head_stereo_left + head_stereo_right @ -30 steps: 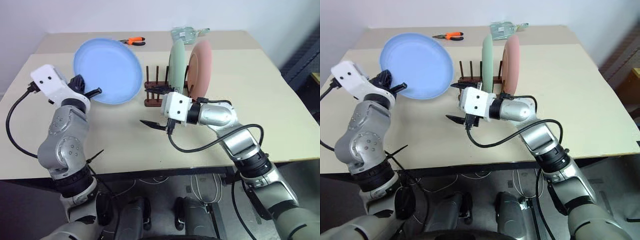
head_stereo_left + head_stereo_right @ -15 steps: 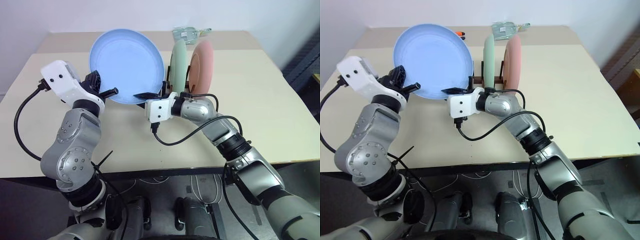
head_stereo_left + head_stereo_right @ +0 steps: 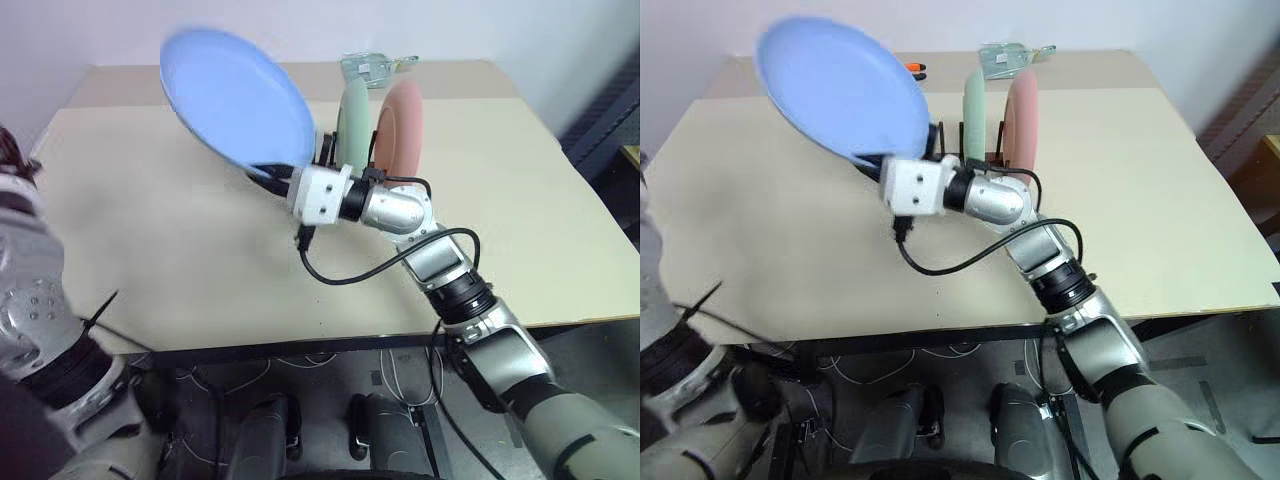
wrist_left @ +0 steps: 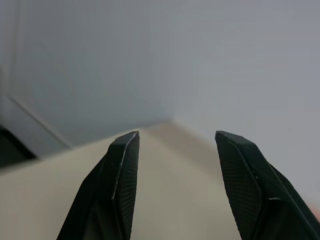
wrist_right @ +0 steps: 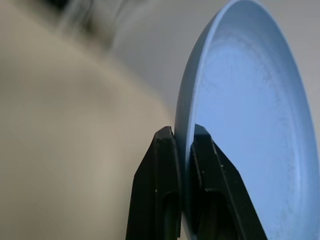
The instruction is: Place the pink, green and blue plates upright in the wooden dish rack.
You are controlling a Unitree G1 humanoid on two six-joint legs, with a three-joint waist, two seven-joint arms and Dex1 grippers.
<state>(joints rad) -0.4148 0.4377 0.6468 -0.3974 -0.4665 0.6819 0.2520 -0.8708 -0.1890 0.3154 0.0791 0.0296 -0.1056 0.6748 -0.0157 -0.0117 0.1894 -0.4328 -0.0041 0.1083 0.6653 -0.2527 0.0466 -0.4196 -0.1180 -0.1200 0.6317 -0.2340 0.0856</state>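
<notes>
Blue plate (image 3: 238,98) is round, pale blue and shallow, up off the table (image 3: 180,260) and tilted, just left of the rack; my right gripper (image 5: 183,150) is clamped on its lower rim, one finger each side. The dark wooden dish rack (image 3: 952,152) stands mid-table at the back with the green plate (image 3: 353,122) and the pink plate (image 3: 404,122) upright in it side by side, green nearer the blue one. My left gripper (image 4: 176,145) is parted and has nothing in it.
</notes>
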